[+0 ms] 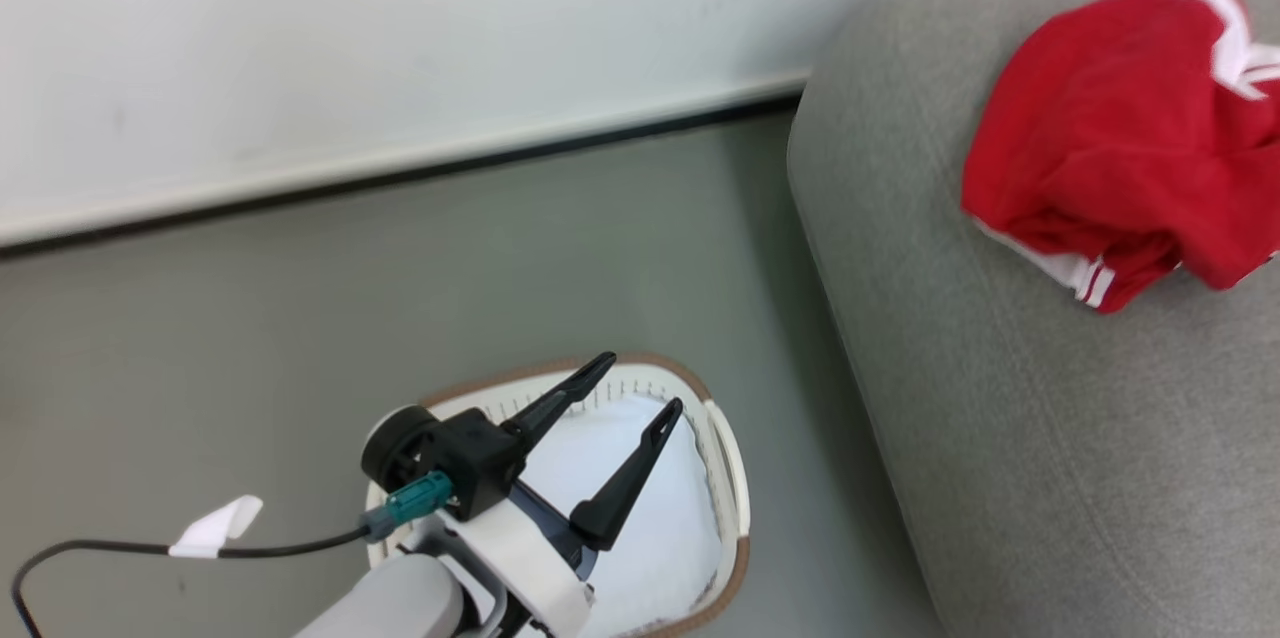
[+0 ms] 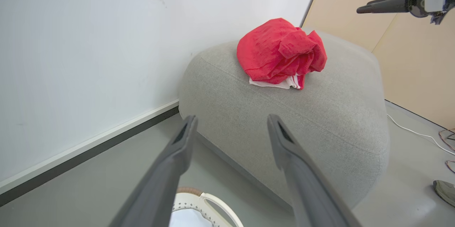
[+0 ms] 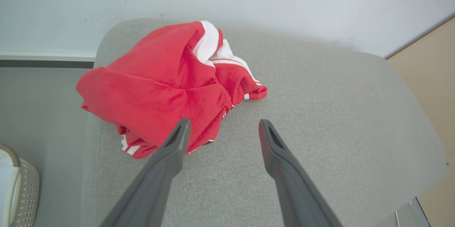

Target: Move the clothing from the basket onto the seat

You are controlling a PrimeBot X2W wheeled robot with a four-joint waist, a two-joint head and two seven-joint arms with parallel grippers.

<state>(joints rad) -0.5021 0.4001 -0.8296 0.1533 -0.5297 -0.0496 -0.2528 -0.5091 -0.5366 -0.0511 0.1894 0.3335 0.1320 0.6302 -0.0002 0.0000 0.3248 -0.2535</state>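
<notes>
Standing beside white wall, grey sofa bears jersey.

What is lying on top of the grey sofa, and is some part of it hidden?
A red jersey lies crumpled on the sofa. Its white trim and striped hem edge show. Any letters or number are folded out of sight, and the patch of sofa under it is covered.

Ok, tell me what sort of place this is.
Probably an indoor room staged as a home laundry corner: a grey sofa with a red jersey on it, a laundry basket on the smooth grey floor, plain white wall.
</notes>
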